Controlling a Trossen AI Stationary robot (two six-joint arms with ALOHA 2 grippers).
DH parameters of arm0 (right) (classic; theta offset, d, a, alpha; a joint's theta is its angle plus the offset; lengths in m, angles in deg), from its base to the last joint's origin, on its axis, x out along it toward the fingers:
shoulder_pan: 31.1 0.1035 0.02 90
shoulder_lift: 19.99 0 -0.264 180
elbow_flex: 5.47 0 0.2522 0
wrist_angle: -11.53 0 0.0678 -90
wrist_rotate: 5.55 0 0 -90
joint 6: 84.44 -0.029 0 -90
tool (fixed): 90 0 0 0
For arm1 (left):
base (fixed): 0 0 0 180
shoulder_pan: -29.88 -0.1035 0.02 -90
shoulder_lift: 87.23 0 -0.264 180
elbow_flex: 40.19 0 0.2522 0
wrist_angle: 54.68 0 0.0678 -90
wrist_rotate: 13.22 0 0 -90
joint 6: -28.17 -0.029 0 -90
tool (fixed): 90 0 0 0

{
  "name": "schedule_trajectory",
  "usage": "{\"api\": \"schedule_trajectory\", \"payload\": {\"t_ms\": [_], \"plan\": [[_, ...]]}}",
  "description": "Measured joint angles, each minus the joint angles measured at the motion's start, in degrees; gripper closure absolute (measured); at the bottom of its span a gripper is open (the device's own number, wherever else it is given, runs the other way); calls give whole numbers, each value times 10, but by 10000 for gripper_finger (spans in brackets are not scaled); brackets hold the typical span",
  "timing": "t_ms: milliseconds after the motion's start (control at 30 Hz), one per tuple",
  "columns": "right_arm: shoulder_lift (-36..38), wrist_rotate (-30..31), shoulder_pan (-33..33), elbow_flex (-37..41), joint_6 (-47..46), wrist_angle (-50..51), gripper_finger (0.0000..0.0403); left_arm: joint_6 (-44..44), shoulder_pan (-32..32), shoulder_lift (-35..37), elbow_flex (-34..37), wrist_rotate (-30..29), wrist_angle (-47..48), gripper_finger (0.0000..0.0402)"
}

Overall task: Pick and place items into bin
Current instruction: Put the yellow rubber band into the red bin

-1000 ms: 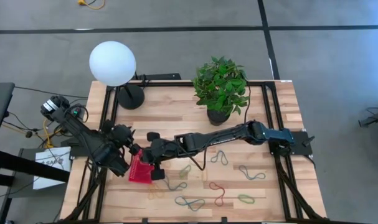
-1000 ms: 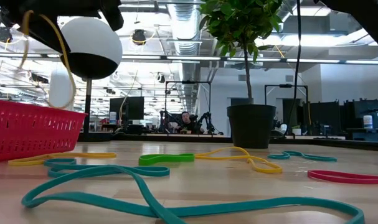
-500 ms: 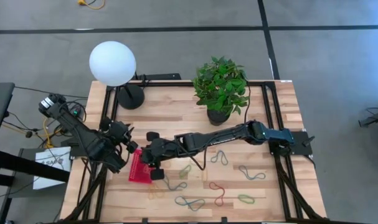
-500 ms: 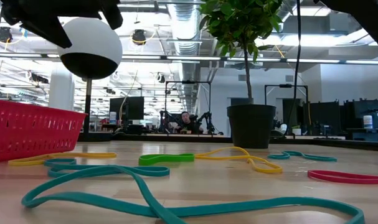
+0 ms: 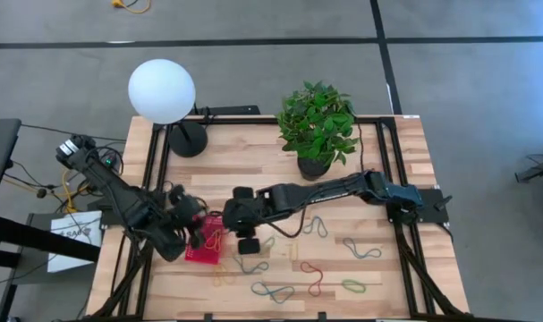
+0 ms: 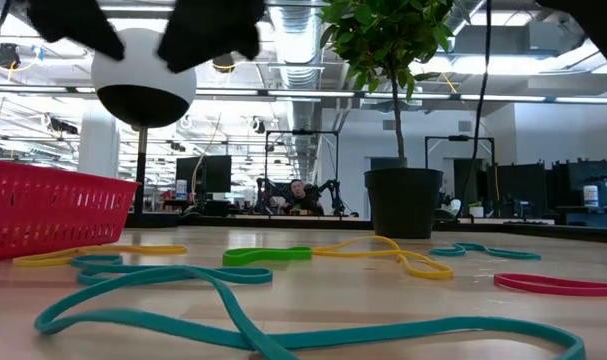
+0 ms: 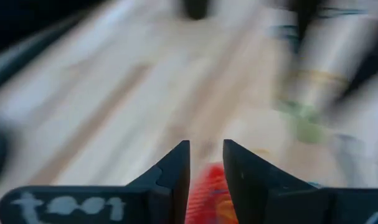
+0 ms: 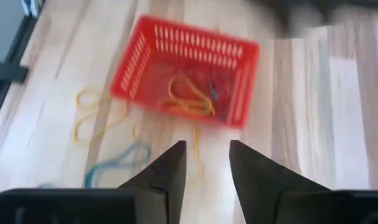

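Observation:
The red mesh bin [image 5: 207, 254] [image 8: 145, 56] rests on its base on the table's left half. An orange band [image 8: 189, 96] lies inside it. My right gripper [image 5: 244, 240] [image 8: 207, 155] hovers open just right of the bin, nothing between its fingers. My left gripper [image 5: 193, 229] [image 7: 206, 152] is at the bin's far left corner, fingers apart, and the bin's red shows through the gap. Loose bands lie flat on the wood: green [image 5: 264, 244], blue [image 5: 253, 266], yellow [image 5: 224, 277], teal [image 6: 233, 300], red [image 5: 311, 273].
A black plant pot [image 5: 314, 165] [image 6: 403, 202] stands at the far middle. A white globe lamp [image 5: 162, 89] stands at the far left corner. More bands [image 5: 360, 249] are scattered over the near right half. Black rails run along both table sides.
My right gripper, which held an orange-yellow band hanging over the bin, has opened. The band has fallen into the bin. The gripper has then moved toward the table's right edge, uncovering the bin. My left gripper has shifted right toward the bin. The bin has stayed put.

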Motion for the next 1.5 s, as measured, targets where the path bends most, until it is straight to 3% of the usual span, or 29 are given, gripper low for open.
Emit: {"api": "schedule_trajectory", "payload": {"t_ms": [133, 267, 400, 467, 600, 800, 900, 1067, 1233, 1500], "plan": [[42, 11, 2, 1, -1, 80, 284, -122, 2, -15, 0, 49, -139, 315], [114, 79, 3, 7, -13, 149, 284, -129, 2, -43, 0, 88, -173, 315], [193, 124, 2, 55, -30, 156, 284, -115, 20, -85, 0, 182, -200, 315], [238, 124, 7, 99, -29, 141, 284, -159, 43, -115, 0, 223, -249, 315], [326, 116, 19, 237, -31, 67, 284, -221, 78, -174, 0, 240, -354, 315], [458, 55, 35, 494, -47, -115, 284, -189, 76, -238, 0, 226, -346, 315], [514, 21, 56, 626, -48, -238, 284, -188, 62, -267, 0, 269, -356, 315], [562, 17, 93, 797, -40, -473, 284, -217, 38, -307, 0, 354, -397, 315], [566, 19, 114, 872, -27, -585, 284, -205, 20, -318, 0, 390, -405, 315], [565, 19, 120, 877, -28, -578, 284, -209, 6, -326, 0, 400, -420, 315]]}}
